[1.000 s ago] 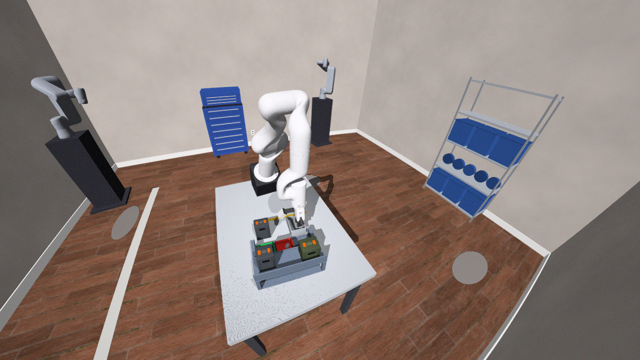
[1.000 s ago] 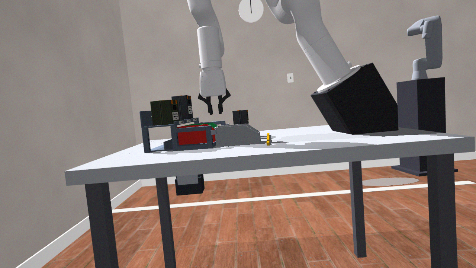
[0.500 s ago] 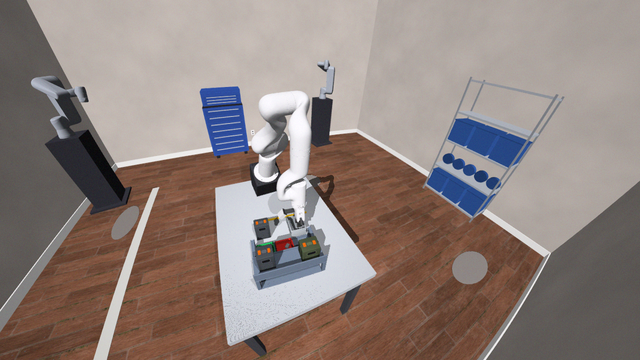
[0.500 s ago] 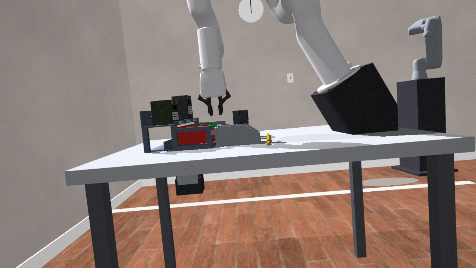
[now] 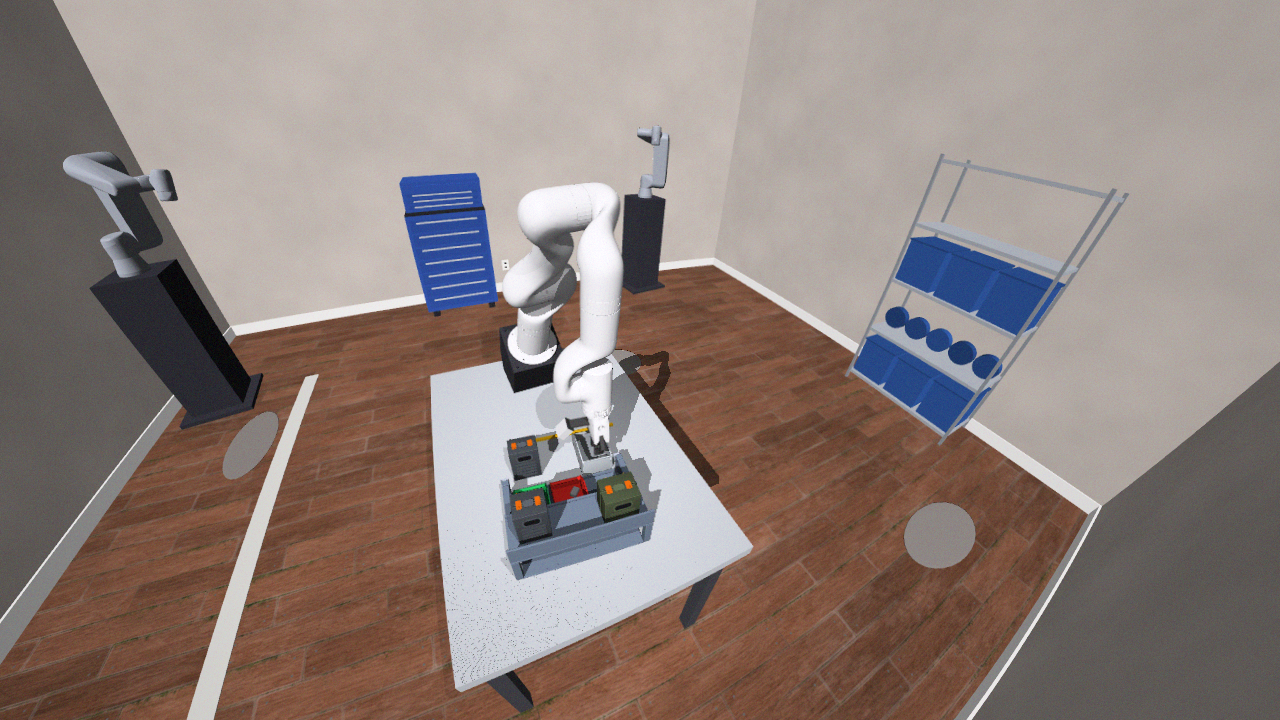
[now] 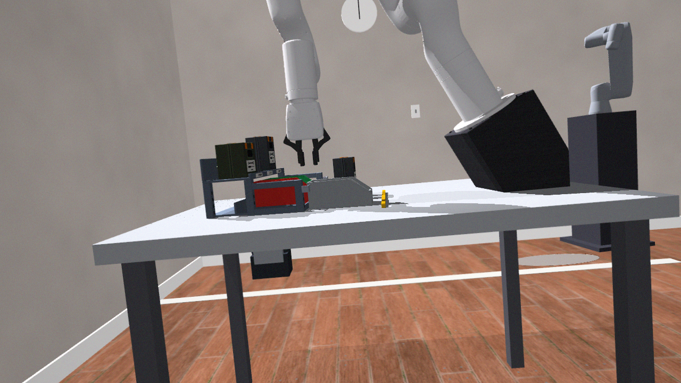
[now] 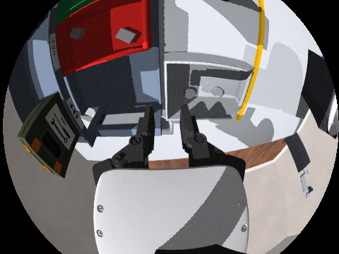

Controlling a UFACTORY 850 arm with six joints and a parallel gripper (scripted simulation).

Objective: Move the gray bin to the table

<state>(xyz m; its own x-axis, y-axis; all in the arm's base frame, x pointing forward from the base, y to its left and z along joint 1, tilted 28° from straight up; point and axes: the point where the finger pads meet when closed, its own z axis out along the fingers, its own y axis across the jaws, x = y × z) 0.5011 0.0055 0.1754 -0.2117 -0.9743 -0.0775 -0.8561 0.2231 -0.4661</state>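
The gray open bin (image 6: 339, 191) sits low at the arm-side end of the low shelf (image 6: 228, 190), its near end against the shelf frame. I cannot tell whether it is clear of the shelf. It also shows in the top view (image 5: 597, 462) and in the wrist view (image 7: 207, 92), where small gray parts lie inside it. My gripper (image 6: 307, 160) hangs a little above the bin's shelf end, apart from it, fingers partly apart with nothing between them; it also shows in the wrist view (image 7: 167, 123).
An olive case (image 5: 619, 497) and a dark case (image 5: 530, 515) stand on the shelf top. Another dark case (image 5: 525, 454) and a yellow tool (image 6: 383, 199) are on the table.
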